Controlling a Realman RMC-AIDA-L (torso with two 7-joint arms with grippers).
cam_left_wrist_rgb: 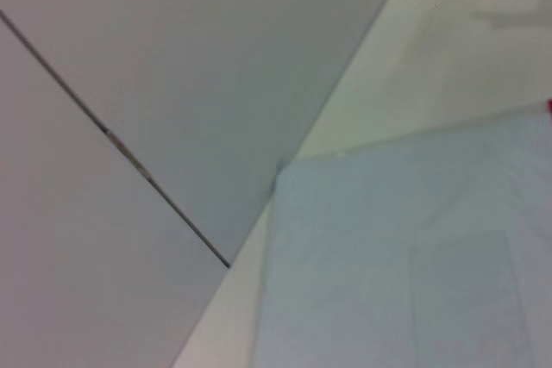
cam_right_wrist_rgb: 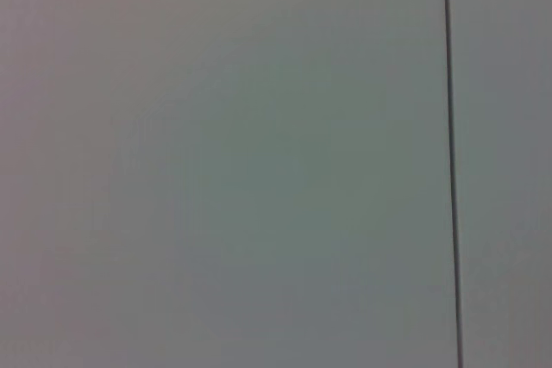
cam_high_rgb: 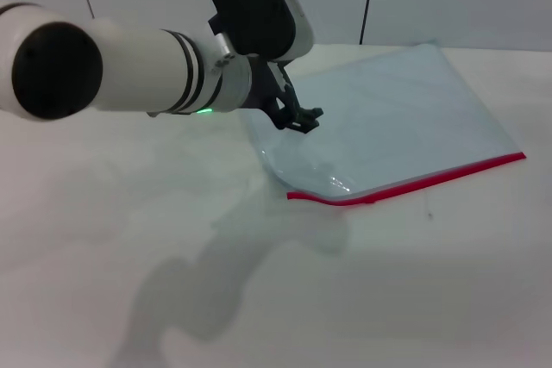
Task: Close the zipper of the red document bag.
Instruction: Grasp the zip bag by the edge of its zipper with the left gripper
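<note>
Bag: the red document bag (cam_high_rgb: 388,118) lies flat on the white desk (cam_high_rgb: 129,299), right of centre in the head view, reaching toward the upper right.
Zipper: the zipper (cam_high_rgb: 431,180) runs along the bag's lower edge, from centre frame to the right edge; a small bump near its left end may be the slider, but that is uncertain.
Left arm: the left end effector (cam_high_rgb: 297,116) hangs over the bag's left edge, centre frame, above the zipper line; its fingers are wide open and hold nothing.
Right arm: not seen in the head view; its wrist view shows only a plain wall.
Risk: the thin plastic could slide or buckle if the slider is pulled with the bag unpinned; a grasp aimed at the wrong spot would likely miss so small a tab.
Obscured: contact between fingers and bag cannot be told; whether the zipper is partly closed cannot be made out.
</note>
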